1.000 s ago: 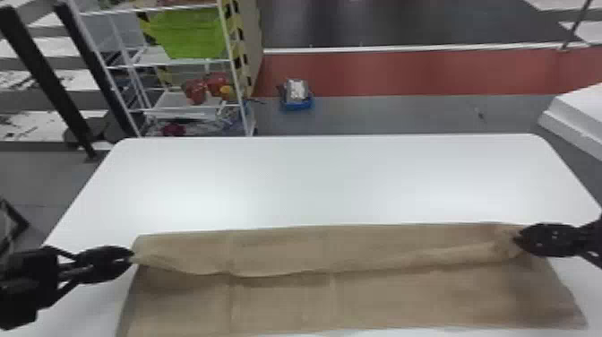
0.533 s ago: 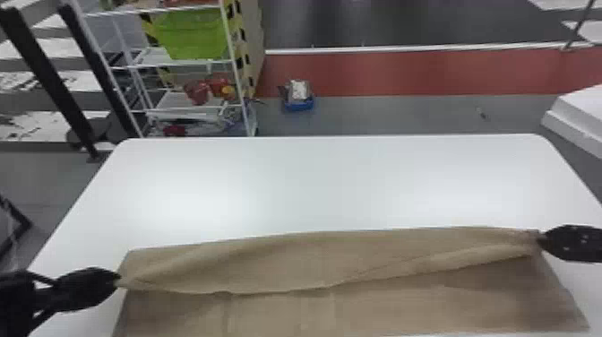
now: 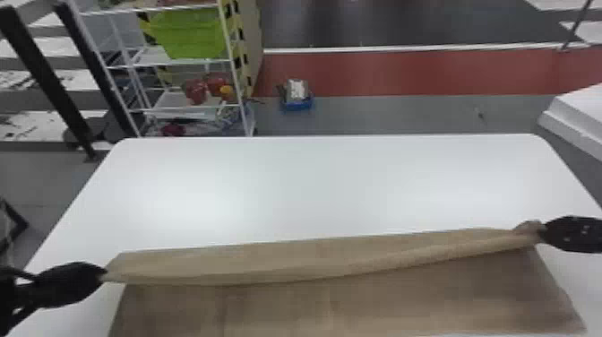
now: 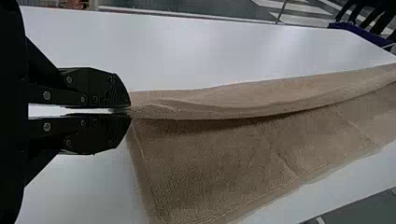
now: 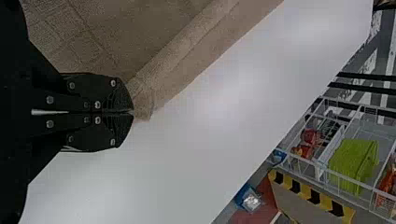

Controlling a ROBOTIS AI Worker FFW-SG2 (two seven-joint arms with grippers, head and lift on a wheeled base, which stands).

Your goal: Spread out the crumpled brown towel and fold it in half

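The brown towel [image 3: 349, 295] lies wide across the near part of the white table, its far edge raised and curled over in a long band between both grippers. At the band's left end, my left gripper [image 3: 101, 273] is shut on the towel's corner. My right gripper [image 3: 543, 231] is shut on the corner at the opposite end. In the left wrist view, the left gripper [image 4: 128, 111] pinches the towel [image 4: 210, 158] at its tip. The right wrist view has the right gripper [image 5: 130, 112] closed on a small bunched bit of the towel [image 5: 149, 88].
The white table [image 3: 313, 188] extends beyond the towel's far edge. Past it stand a wire shelf [image 3: 174, 62] with a green basket [image 3: 188, 33], a blue box [image 3: 296, 96] on the floor, and a white block [image 3: 578, 116] at the right.
Both grippers have moved outward and the raised band between them looks straighter. My left gripper also came nearer the robot at first. Both kept hold of the towel.
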